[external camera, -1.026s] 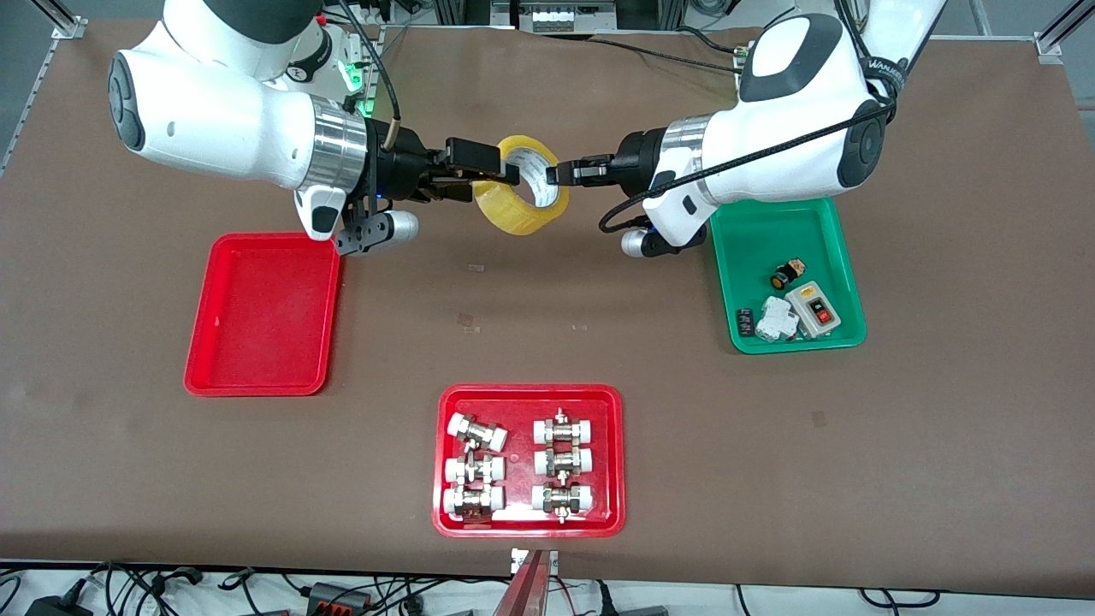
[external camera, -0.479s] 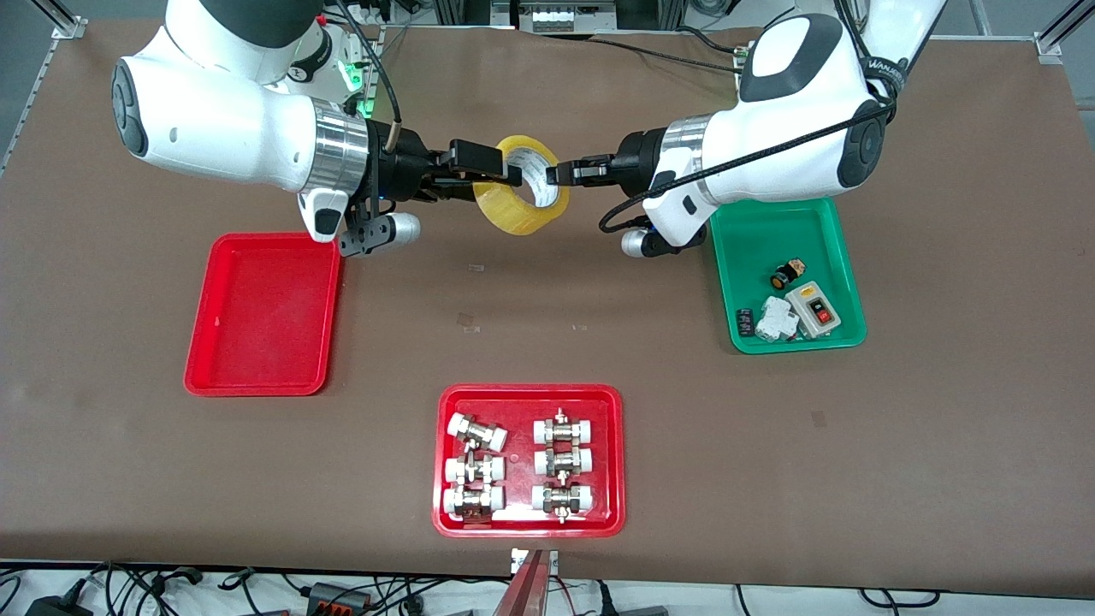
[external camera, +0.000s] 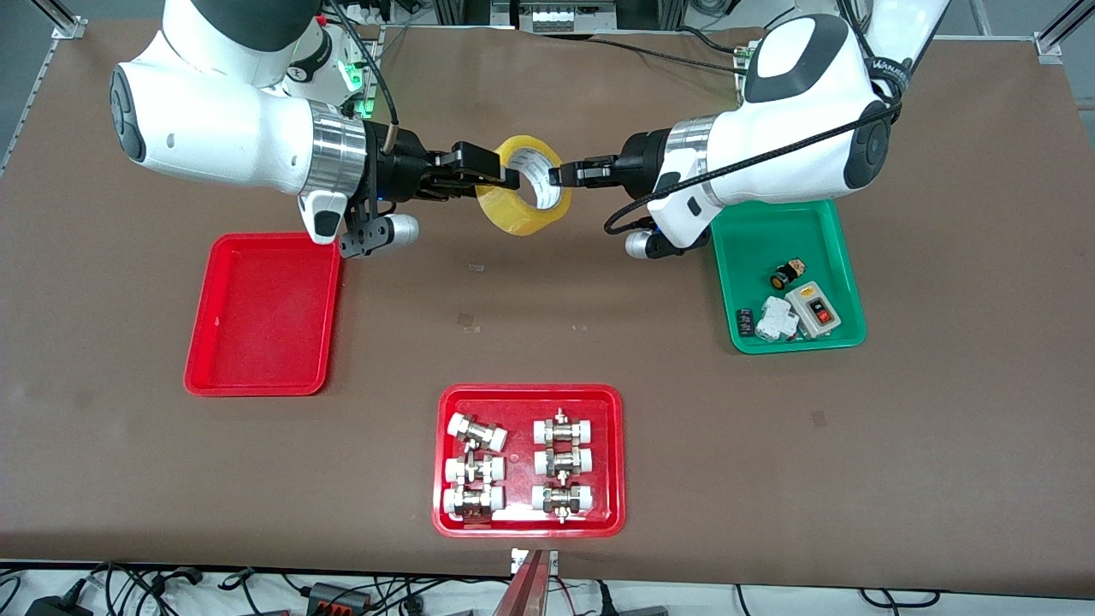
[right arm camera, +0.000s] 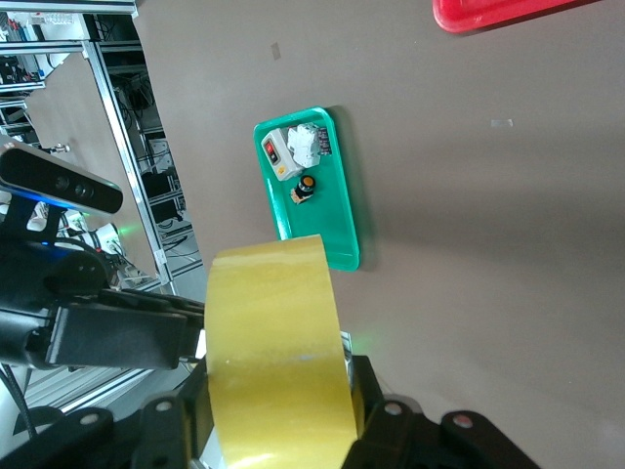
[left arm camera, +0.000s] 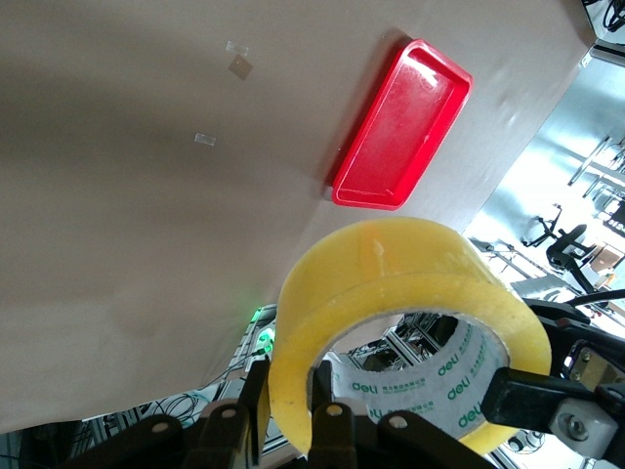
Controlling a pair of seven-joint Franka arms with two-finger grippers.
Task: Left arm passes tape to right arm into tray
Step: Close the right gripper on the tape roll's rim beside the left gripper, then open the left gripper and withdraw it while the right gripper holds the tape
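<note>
The yellow tape (external camera: 513, 211) hangs in the air over the table's middle, between both grippers. My left gripper (external camera: 558, 175) is shut on the roll's wall, one finger outside and one inside the pale core, as the left wrist view (left arm camera: 293, 383) shows on the tape (left arm camera: 391, 274). My right gripper (external camera: 503, 177) is shut across the roll's width; in the right wrist view (right arm camera: 278, 391) its fingers press both flat sides of the tape (right arm camera: 273, 332). The plain red tray (external camera: 261, 308) lies on the table below the right arm's wrist and shows in the left wrist view (left arm camera: 400, 127).
A green tray (external camera: 770, 231) with switches and small parts lies at the left arm's end and shows in the right wrist view (right arm camera: 342, 205). A red tray (external camera: 530, 395) of white-capped metal fittings lies nearer the front camera, mid-table.
My right gripper's fingers have closed in on the sides of the tape. The left arm has shifted very slightly; the tape stays about where it was.
</note>
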